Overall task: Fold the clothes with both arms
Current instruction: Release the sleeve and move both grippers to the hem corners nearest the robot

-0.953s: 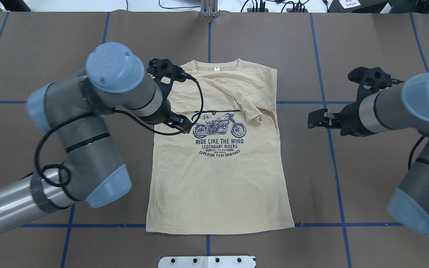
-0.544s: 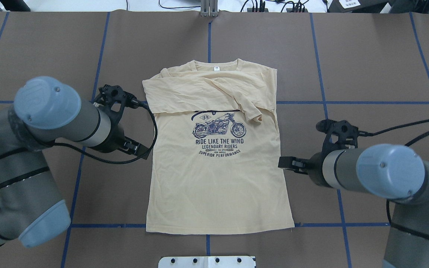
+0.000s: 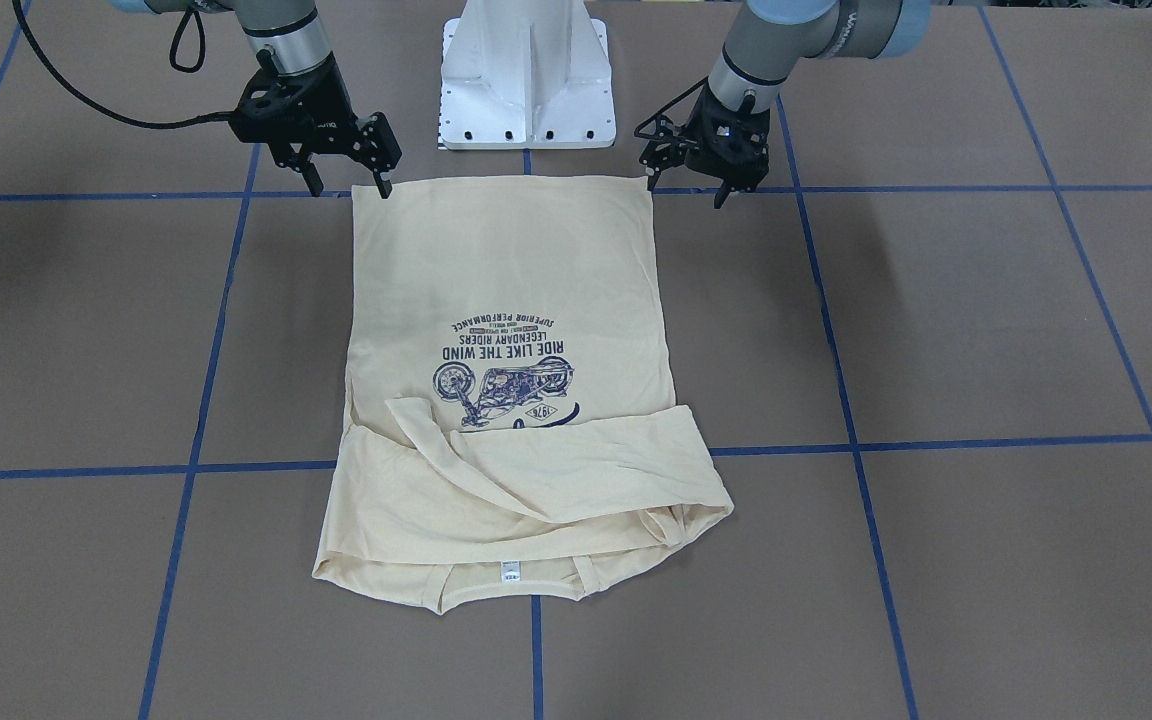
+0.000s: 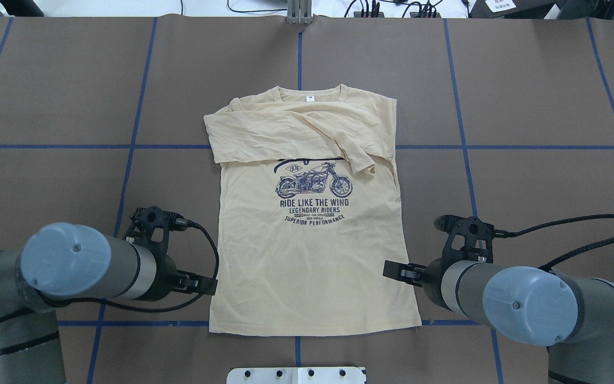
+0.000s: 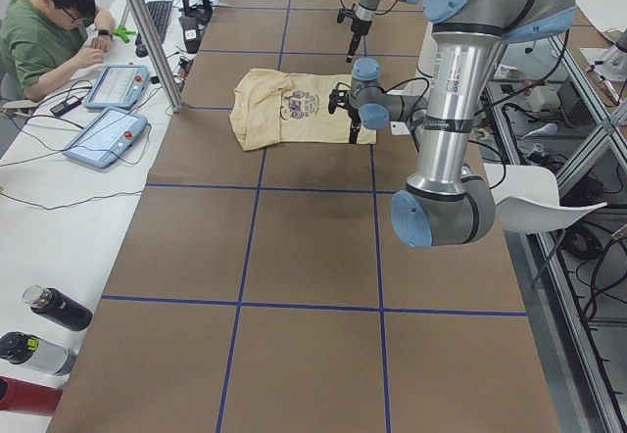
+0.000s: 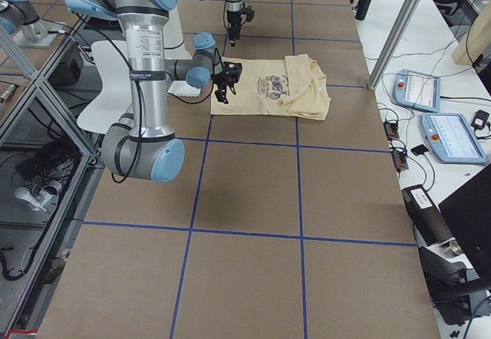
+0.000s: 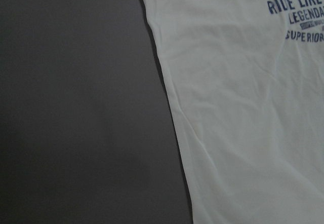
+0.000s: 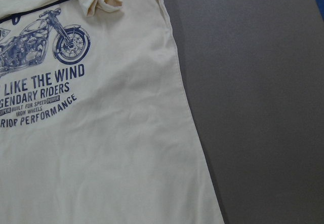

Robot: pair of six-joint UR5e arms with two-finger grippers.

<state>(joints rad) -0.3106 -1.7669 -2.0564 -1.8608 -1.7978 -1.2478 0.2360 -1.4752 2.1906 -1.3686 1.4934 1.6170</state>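
T-shirt: flat on the bench, print up — both sleeves folded across the chest
Left hand: jaws apart, empty, by hem corner
Right hand: likewise — opposite hem corner

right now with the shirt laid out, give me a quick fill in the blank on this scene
1. The shirt lies with its print facing ___.
2. The print's biggest line reads RIDE LIKE THE ___.
3. The neck tag is coloured ___.
4. The left pincer and right pincer are both ___.
Missing words: up; wind; white; open.
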